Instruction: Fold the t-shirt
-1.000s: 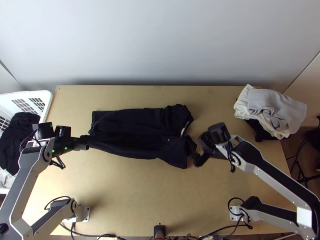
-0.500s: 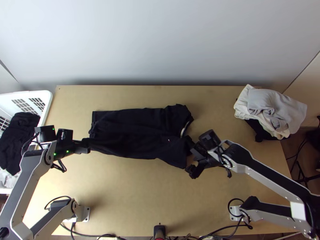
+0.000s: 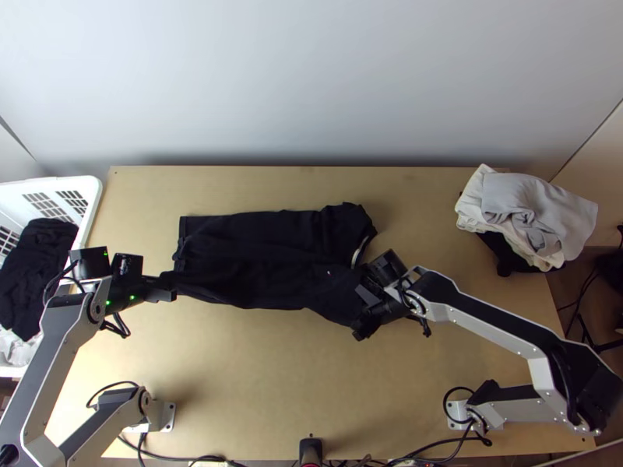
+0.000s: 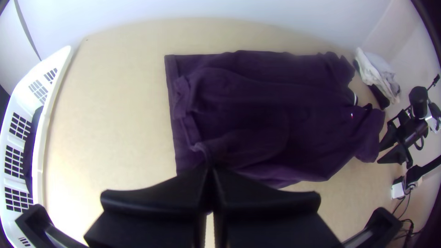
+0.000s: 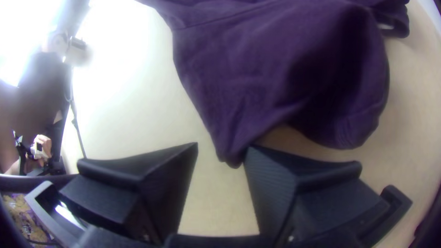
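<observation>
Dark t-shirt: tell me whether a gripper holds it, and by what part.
The left gripper pinches the t-shirt by its gathered hem; the right gripper, open at a sleeve, holds nothing.

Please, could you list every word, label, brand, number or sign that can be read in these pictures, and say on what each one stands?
There is no text that can be read.
Small mark on the dark t-shirt: too small to read; I cannot tell if it has letters.
Pale strip at its neck: no letters can be made out.
</observation>
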